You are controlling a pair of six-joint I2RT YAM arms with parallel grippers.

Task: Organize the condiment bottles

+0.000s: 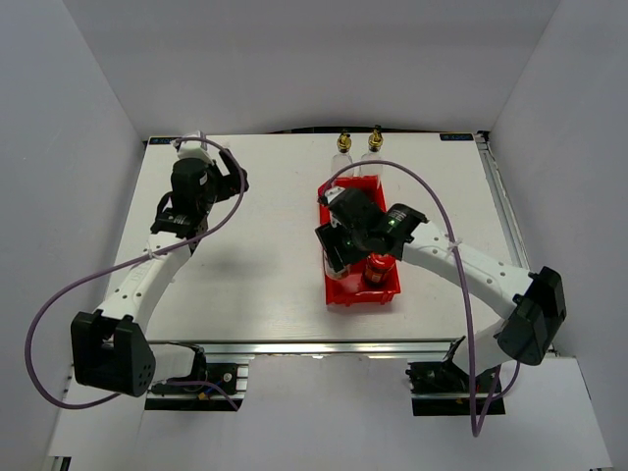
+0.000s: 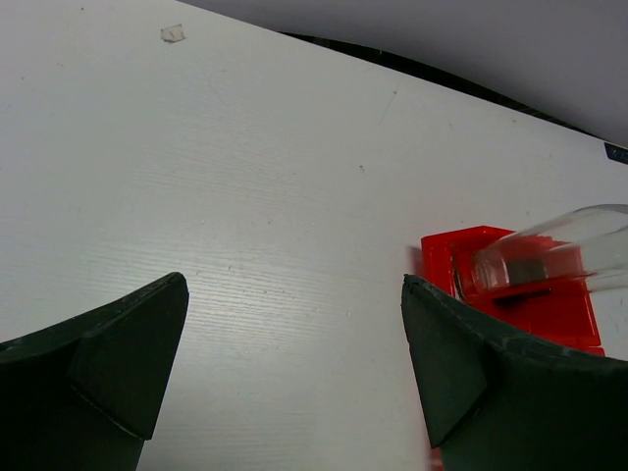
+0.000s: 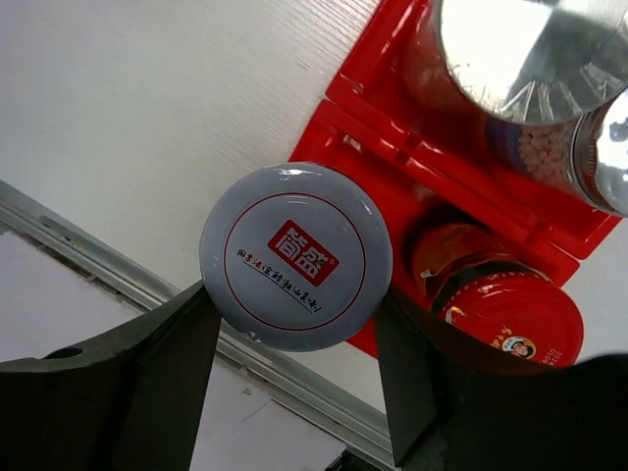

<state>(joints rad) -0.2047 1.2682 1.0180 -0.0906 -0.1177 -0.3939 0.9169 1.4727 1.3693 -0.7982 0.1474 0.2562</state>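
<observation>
white-lidded jar (image 3: pixel 296 255) gripped between right jaws

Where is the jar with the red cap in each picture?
Top view: the red-capped jar sits in the red tray's near right corner.
Left wrist view: not there; tray at right.
Right wrist view: lower right, beside the white-lidded jar in the right claw.
Shared landmark: the red tray.

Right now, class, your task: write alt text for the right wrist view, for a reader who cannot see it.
The right pincer grips a white-lidded jar with a red logo, at the edge of a red tray on a white table. In the tray are a dark jar with a red cap and two silver-capped jars.
</observation>
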